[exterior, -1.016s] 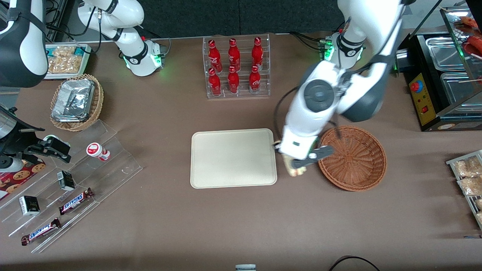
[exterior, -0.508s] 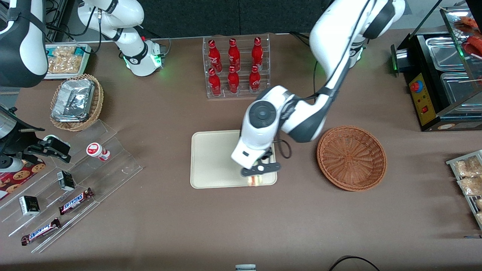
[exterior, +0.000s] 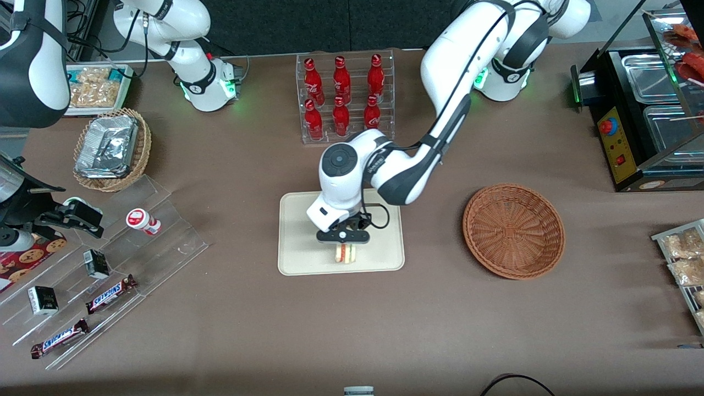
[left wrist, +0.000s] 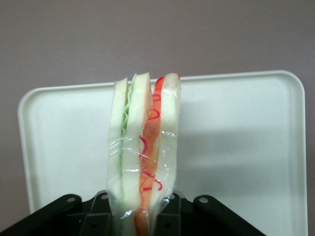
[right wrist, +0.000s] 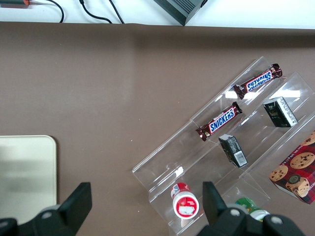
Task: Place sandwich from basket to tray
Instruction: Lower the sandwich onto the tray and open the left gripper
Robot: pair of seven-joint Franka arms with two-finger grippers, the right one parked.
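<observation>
My left gripper (exterior: 344,242) is shut on the clear-wrapped sandwich (exterior: 345,253) and holds it over the cream tray (exterior: 300,220), near the tray's edge nearest the front camera. In the left wrist view the sandwich (left wrist: 144,147) stands on edge between my fingers (left wrist: 98,216), its red and green filling stripes showing, with the tray (left wrist: 231,147) below it. I cannot tell if the sandwich touches the tray. The reddish-brown wicker basket (exterior: 513,230) sits beside the tray toward the working arm's end, with nothing in it.
A clear rack of red bottles (exterior: 345,96) stands farther from the front camera than the tray. A tan basket with foil packets (exterior: 111,148) and stepped acrylic racks with candy bars (exterior: 110,291) lie toward the parked arm's end. A black appliance (exterior: 643,110) stands toward the working arm's end.
My gripper has carried the sandwich from beside the basket, over the tray's edge, to a spot over the middle of the tray's near side.
</observation>
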